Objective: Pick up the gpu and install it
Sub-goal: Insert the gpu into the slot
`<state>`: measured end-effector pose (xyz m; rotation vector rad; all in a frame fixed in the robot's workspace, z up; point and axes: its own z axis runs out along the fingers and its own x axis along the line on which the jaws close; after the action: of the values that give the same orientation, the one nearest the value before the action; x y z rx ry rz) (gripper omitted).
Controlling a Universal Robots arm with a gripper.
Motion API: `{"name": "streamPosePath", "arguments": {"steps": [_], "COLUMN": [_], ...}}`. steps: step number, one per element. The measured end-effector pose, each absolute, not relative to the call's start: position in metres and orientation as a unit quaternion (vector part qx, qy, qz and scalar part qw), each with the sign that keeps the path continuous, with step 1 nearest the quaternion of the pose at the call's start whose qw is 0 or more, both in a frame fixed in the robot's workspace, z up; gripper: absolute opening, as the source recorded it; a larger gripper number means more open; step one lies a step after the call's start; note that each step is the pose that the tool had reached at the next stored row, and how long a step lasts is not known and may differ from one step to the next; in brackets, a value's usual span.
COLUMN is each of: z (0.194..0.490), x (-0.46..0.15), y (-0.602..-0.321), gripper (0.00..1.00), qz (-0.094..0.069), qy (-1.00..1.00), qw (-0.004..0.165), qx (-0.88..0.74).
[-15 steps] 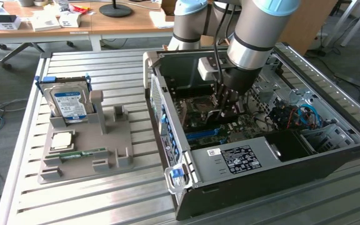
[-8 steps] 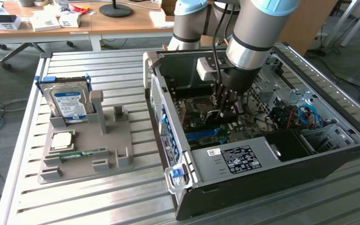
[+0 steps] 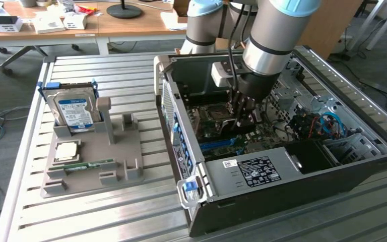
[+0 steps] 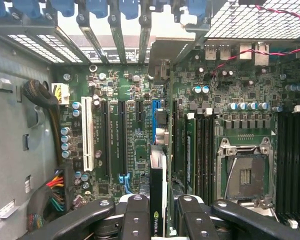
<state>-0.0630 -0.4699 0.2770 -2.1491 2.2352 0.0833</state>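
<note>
Slatted metal counter (image 3: 113, 217) carries an open computer case (image 3: 301, 196) & a grey tray (image 3: 86, 176) w/ a hard drive (image 3: 72, 108) standing in it, beside the case. The arm (image 3: 274, 35) reaches down into the case, w/ the gripper (image 3: 244, 113) low over the main board (image 4: 130, 100).

In the wrist view the gpu (image 4: 156, 200) sits edge-on between the 2 fingers (image 4: 136, 220), which are clamped on its flat faces. It's in line w/ the blue slot (image 4: 156, 112). Can't tell whether its edge touches the slot.

Handling, as a judgement:
- Prob. light, thin & stiff, so no sag in the grip.
- Fragile: small parts on the faces, esp. the contact edge.
- The smooth dark face could slip under push-down force.
- Best hold is on the 2 faces near the top edge, approx mid-length, clear of the contact edge.
- Keep it square, since a tilt may jam it.
</note>
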Motion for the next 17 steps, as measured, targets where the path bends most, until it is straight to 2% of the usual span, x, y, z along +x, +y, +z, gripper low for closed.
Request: {"name": "streamPosePath", "arguments": {"steps": [17], "z": [0.277], "x": [-0.0694], "y": [-0.4712], "gripper": [0.26], "qz": [0.026], "qy": [0.72], "qw": [0.019], "qx": [-0.693]}}
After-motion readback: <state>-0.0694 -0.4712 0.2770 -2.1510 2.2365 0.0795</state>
